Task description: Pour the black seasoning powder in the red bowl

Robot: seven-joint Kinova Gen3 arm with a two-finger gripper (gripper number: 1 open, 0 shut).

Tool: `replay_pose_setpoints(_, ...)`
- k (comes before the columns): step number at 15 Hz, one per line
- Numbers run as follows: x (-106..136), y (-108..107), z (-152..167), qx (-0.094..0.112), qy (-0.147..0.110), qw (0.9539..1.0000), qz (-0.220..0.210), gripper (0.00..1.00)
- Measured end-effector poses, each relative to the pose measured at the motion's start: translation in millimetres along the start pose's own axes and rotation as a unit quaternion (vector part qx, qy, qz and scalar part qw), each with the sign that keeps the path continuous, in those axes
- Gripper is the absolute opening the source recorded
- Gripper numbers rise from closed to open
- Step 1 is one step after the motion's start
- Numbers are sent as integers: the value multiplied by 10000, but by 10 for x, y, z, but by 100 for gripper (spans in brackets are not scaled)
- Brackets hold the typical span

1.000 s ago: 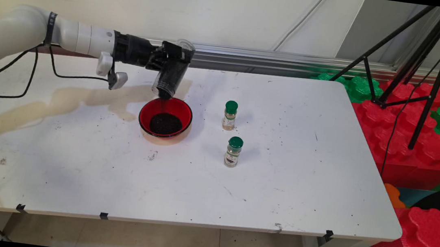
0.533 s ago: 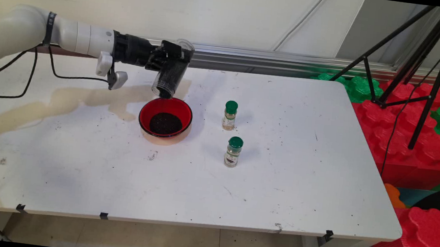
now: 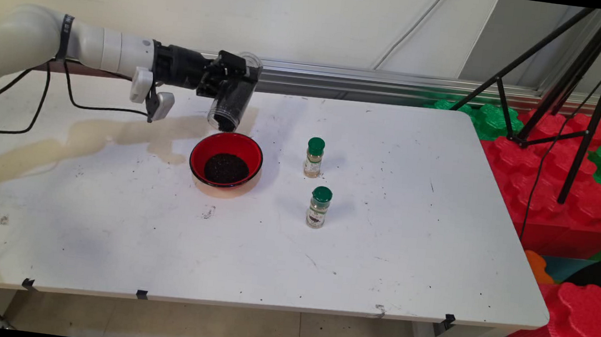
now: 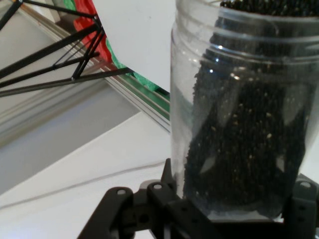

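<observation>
Tabletop [image 3: 409, 247], white and stained, stands before a pale wall; red and green foam blocks [image 3: 556, 178] lie at 3 o'clock. Claw [image 3: 230, 91] pinches a clear plastic jar [image 4: 239, 124] of black grains, tilted mouth-down above a red bowl [image 3: 226, 160] holding grains. Two green-capped spice bottles [image 3: 314, 157] stand at the bowl's 3 o'clock.

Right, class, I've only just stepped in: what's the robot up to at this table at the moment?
The arm's black claw grips a clear plastic jar holding dark granules, tipped mouth-down above the far rim of a red bowl. The bowl already holds a pile of the same dark granules; no stream shows between jar and bowl. To the bowl's right on the white table stand two small green-capped spice bottles, one farther back and one nearer, both upright and untouched.
</observation>
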Motion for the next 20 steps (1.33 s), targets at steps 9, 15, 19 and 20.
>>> replay_pose_setpoints(9, -25, -8, -103, -137, -83, 9931, -1158, 0)
replay_pose_setpoints(15, -62, -48, -201, -192, -216, 9730, -2288, 0)
replay_pose_setpoints(19, -89, -112, -253, -157, -319, 9477, -3172, 0)
replay_pose_setpoints(20, -99, -132, -267, -128, -347, 9394, -3408, 0)
